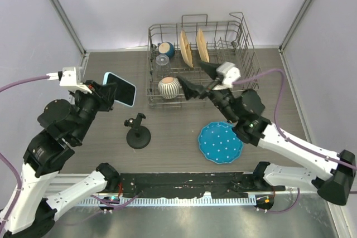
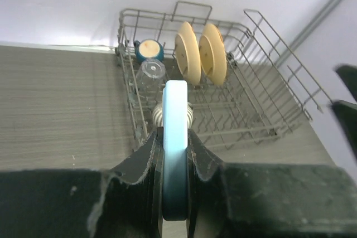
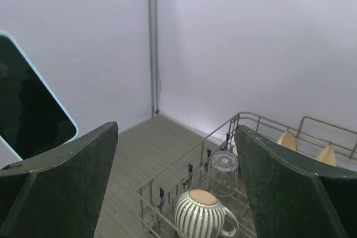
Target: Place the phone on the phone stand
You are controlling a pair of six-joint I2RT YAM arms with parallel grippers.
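Observation:
The phone (image 1: pixel 121 89), light blue rimmed with a dark face, is held up in the air at the left, well above the table. My left gripper (image 1: pixel 106 92) is shut on its lower end. In the left wrist view the phone (image 2: pixel 176 115) stands edge-on, squeezed between both fingers (image 2: pixel 144 157). Its dark face also shows at the left edge of the right wrist view (image 3: pixel 28 110). The black phone stand (image 1: pixel 138 134) sits on the table in front of the phone, apart from it. My right gripper (image 1: pixel 191 72) hangs open and holds nothing, above the front of the dish rack (image 3: pixel 177 127).
A wire dish rack (image 1: pixel 240 37) at the back holds two tan plates (image 1: pixel 193 47), a striped mug (image 1: pixel 169 87), a clear glass (image 1: pixel 162 61) and a blue bowl (image 1: pixel 166 49). A blue dotted plate (image 1: pixel 220 142) lies right of the stand.

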